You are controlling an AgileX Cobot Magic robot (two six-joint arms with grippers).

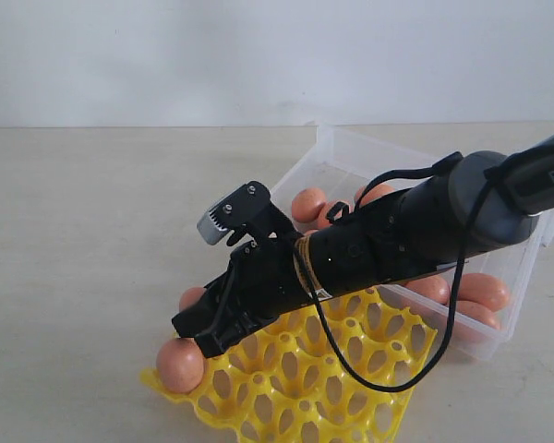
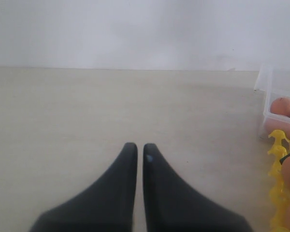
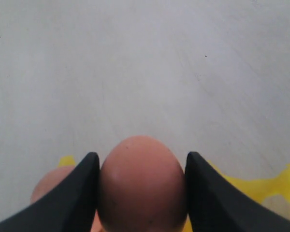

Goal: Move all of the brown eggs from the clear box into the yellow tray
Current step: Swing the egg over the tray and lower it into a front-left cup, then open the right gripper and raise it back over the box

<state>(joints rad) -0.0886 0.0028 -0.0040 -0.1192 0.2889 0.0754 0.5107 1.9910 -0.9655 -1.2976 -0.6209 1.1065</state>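
One brown egg (image 3: 141, 186) is sitting clamped between right jaws, needing slow lowering into the nine-o'clock cup of yellow tray (image 1: 208, 399); left jaws idling narrow.

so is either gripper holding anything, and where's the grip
The right gripper holds an egg, clamped by its two opposite sides over the tray's corner. The left gripper is shut and holds nothing.

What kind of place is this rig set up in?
Likely a lab test bench, not a kitchen: a bare pale tabletop, a blank white wall, and only staged props, a clear box of brown eggs next to a yellow tray.
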